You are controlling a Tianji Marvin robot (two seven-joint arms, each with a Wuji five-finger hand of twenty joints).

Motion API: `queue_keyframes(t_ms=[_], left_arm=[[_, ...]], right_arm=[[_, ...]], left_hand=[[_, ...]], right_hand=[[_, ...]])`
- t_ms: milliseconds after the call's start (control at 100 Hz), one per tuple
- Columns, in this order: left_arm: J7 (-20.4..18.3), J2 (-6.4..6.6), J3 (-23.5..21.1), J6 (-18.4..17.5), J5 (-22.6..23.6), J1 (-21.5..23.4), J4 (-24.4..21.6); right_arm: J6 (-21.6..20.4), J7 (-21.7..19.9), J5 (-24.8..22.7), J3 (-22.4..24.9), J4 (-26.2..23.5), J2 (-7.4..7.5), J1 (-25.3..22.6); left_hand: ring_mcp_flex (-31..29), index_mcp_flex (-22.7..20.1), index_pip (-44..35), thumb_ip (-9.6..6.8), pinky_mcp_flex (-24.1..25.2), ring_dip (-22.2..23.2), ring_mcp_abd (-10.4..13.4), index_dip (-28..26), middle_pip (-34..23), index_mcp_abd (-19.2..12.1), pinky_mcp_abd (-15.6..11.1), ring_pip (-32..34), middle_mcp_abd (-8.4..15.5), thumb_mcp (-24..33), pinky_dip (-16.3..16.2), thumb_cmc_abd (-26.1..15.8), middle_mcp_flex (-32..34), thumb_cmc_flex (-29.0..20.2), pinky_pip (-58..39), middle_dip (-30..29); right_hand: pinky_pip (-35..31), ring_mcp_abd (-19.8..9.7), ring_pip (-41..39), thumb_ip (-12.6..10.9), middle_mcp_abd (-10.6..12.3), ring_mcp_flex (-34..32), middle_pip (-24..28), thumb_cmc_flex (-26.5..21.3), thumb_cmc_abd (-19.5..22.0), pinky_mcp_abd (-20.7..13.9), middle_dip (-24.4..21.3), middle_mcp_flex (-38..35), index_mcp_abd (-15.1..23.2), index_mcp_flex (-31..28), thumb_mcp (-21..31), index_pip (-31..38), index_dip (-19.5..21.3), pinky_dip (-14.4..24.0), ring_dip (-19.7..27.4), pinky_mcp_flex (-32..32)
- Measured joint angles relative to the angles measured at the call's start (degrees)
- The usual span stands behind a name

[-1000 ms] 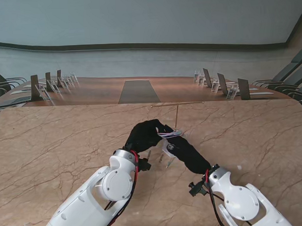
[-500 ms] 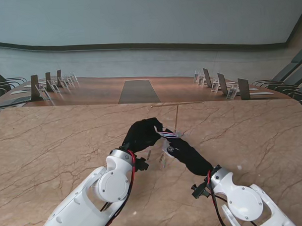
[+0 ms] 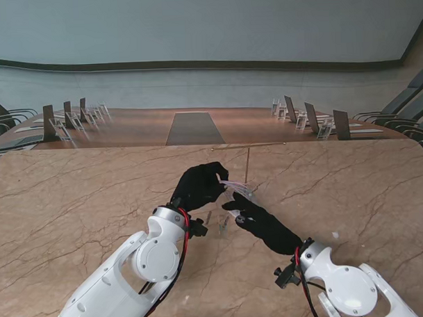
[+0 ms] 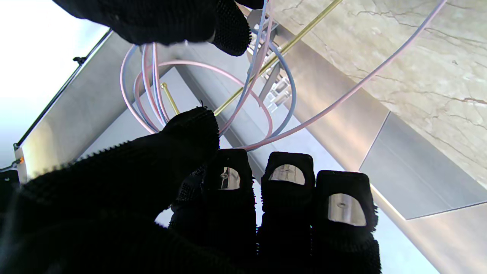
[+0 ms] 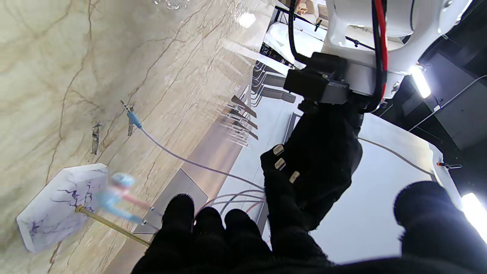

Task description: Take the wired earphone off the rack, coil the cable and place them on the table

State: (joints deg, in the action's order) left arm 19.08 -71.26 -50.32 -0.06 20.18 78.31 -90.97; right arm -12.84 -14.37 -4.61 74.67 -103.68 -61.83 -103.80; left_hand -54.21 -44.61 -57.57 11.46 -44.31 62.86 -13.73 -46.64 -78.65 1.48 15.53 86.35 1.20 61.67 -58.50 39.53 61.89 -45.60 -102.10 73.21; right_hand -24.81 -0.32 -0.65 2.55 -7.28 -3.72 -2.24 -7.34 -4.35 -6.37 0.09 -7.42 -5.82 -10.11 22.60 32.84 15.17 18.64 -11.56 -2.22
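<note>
Glossy veined marble table (image 3: 74, 205); thin brass-look metal rack (image 4: 266, 62); smooth rubbery earphone cable (image 4: 342, 95); matt black knit-gloved left hand (image 4: 159, 198).

My table (image 3: 74, 198) is a beige marble slab with brown veins, its far corners rounded; beyond its far edge I see a brown conference table (image 3: 137, 126) with a grey panel (image 3: 194, 128) set into its middle; dark chairs (image 3: 404, 106) stand along that table's right side and more chairs (image 3: 5, 124) along its left; small clear stands (image 3: 314, 123) sit on its top near the right chairs; a pale wall (image 3: 207, 26) closes the room behind.
</note>
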Motion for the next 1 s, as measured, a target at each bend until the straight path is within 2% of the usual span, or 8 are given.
queue_keyframes(t_ms=[210,370,490,780,810,840,930,1000], left_arm=[[-0.3,0.00,0.3,0.1,0.3,-0.1,0.0],[-0.9,0.14,0.3,0.0,1.0,-0.1,0.0],[-1.6,0.47,-0.1,-0.2,1.9,0.1,-0.3],[-3.7,1.59,-1.0,-1.1,3.5,1.0,-2.3],[-3.8,1.67,-1.0,-1.2,3.6,1.1,-2.5],[-3.8,1.73,-1.0,-1.2,3.7,1.1,-2.6],[-4.2,1.89,-1.0,-1.2,3.8,1.2,-2.9],[-4.5,1.98,-1.0,-1.2,3.8,1.3,-3.0]], right_arm=[[-0.7,0.1,0.0,0.5,-0.5,0.00,-1.1],[-0.9,-1.1,-0.4,2.5,-2.4,0.09,-3.2],[-1.5,-1.7,-1.7,4.8,-4.6,0.25,-5.8],[-4.0,-0.9,-4.3,10.0,-7.9,0.37,-11.1],[-4.3,-0.6,-4.5,10.4,-8.1,0.37,-11.5],[-4.6,-0.4,-4.7,10.8,-8.2,0.37,-11.8],[-5.7,0.3,-4.8,11.5,-8.3,0.37,-12.6],[-6.9,1.2,-4.9,11.5,-8.2,0.36,-12.8]], left_hand=[[0.0,0.0,0.0,0.00,0.0,0.0,0.0,0.0,0.0,0.0,0.0,0.0,0.0,0.0,0.0,0.0,0.0,0.0,0.0,0.0],[0.0,0.0,0.0,0.00,0.0,0.0,0.0,0.0,0.0,0.0,0.0,0.0,0.0,0.0,0.0,0.0,0.0,0.0,0.0,0.0],[0.0,0.0,0.0,0.00,0.0,0.0,0.0,0.0,0.0,0.0,0.0,0.0,0.0,0.0,0.0,0.0,0.0,0.0,0.0,0.0],[0.0,0.0,0.0,0.00,0.0,0.0,0.0,0.0,0.0,0.0,0.0,0.0,0.0,0.0,0.0,0.0,0.0,0.0,0.0,0.0],[0.0,0.0,0.0,0.00,0.0,0.0,0.0,-0.1,0.0,0.0,0.0,0.0,0.0,0.0,0.0,0.0,0.0,0.0,0.0,0.0],[0.0,0.0,0.0,0.00,0.0,0.0,0.0,-0.5,0.0,0.0,0.0,0.0,0.0,0.0,0.0,0.0,0.0,0.0,0.0,0.0],[0.0,0.0,0.0,0.00,0.0,0.0,0.0,-0.6,0.0,0.0,0.0,0.0,0.0,0.0,0.0,0.0,0.0,0.0,0.0,0.0],[0.0,0.0,0.0,0.00,0.0,0.0,0.0,-0.6,0.0,0.0,0.0,0.0,0.0,0.0,0.0,0.0,0.0,0.0,0.0,0.0]], right_hand=[[0.0,0.3,-0.7,0.0,-0.1,0.0,1.2,0.0,0.0,0.1,0.1,0.0,0.0,-0.9,0.0,0.3,-0.1,0.0,-0.1,0.0],[0.0,1.2,-2.9,0.0,-0.9,-0.8,3.6,0.0,0.0,1.3,2.9,-0.7,0.0,-1.5,0.0,0.5,-0.9,0.1,-0.7,0.2],[0.0,1.9,-6.2,0.0,-2.1,-1.8,8.6,0.0,0.0,2.1,5.7,-1.3,0.0,-1.5,0.0,0.5,-1.5,0.7,-1.3,1.6],[-0.8,2.4,-10.7,0.0,-2.9,-2.3,13.5,0.0,0.0,3.6,7.8,-1.9,0.0,-2.2,0.0,1.1,-1.5,0.7,-2.1,3.0],[-1.1,3.0,-11.7,0.0,-3.1,-2.4,14.8,0.0,0.0,3.7,8.4,-1.9,0.0,-2.2,0.0,0.9,-1.5,0.7,-2.2,3.2],[-1.4,4.5,-12.1,0.0,-4.4,-2.4,15.1,0.0,0.0,3.9,8.7,-1.9,0.0,-2.2,0.0,0.9,-1.5,0.7,-2.3,3.3],[-2.2,4.9,-13.5,0.0,-3.4,-3.1,19.6,0.0,0.0,5.0,10.6,-3.4,1.8,-2.2,0.0,0.8,-2.0,0.7,-2.3,4.1],[-2.9,3.1,-14.0,0.0,-0.6,-5.5,20.8,0.0,0.0,5.1,10.6,-7.7,5.2,-2.2,0.0,1.1,-2.0,0.7,-2.4,4.9]])
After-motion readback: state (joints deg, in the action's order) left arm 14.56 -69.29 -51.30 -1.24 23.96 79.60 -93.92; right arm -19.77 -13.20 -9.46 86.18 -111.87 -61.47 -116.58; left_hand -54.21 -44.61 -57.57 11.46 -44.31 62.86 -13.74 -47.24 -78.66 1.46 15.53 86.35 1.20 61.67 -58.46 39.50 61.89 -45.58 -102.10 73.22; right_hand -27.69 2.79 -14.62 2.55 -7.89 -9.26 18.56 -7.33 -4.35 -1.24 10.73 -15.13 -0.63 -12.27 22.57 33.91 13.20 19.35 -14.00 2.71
